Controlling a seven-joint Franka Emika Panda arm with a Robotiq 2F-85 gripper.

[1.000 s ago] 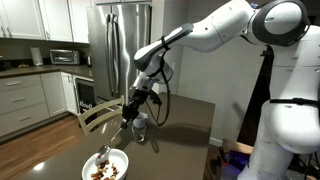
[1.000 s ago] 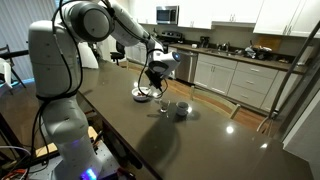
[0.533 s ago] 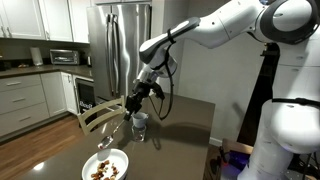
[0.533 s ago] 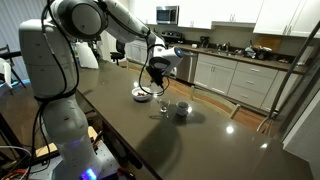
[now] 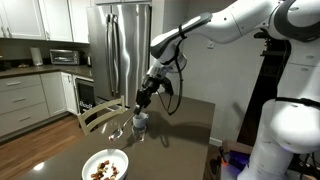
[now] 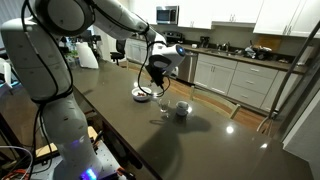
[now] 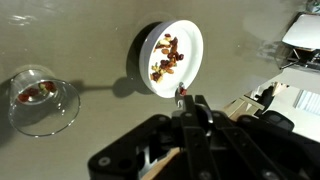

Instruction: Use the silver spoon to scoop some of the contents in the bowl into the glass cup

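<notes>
Silver spoon (image 5: 124,119) hangs off the table, slanting down from the gripper (image 5: 143,98) toward the bowl side. Its lower end is in the air between the glass cup (image 5: 140,122) and the bowl (image 5: 117,156). In the wrist view the spoon is seen almost end-on, a thin sliver poking out past the fingertips (image 7: 196,106). There is a small reddish speck at its tip; cannot tell whether that is food.

Gripper: fingers pressed together, pinching the upper end of the spoon handle. It sits above the glass cup in an exterior view, and in the wrist view (image 7: 190,112) it fills the lower middle.

Bowl: white, upright on the dark table (image 5: 185,125), close to one long edge and toward the end nearest that camera. The contents (image 7: 167,58) are brown and reddish chunks in a loose cluster that leaves much of the white inside bare.

Glass cup (image 7: 40,98): upright, further in along the same edge, well apart from the bowl (image 7: 190,35). It holds a few reddish-brown pieces at the bottom. In an exterior view the glass cup (image 6: 181,109) stands nearer the camera than the bowl (image 6: 136,95), with the gripper (image 6: 157,78) above and between them.

Background: steel refrigerator (image 5: 120,50), toaster oven (image 5: 63,57) on the counter, curved chair back (image 5: 95,115) at the table edge.
</notes>
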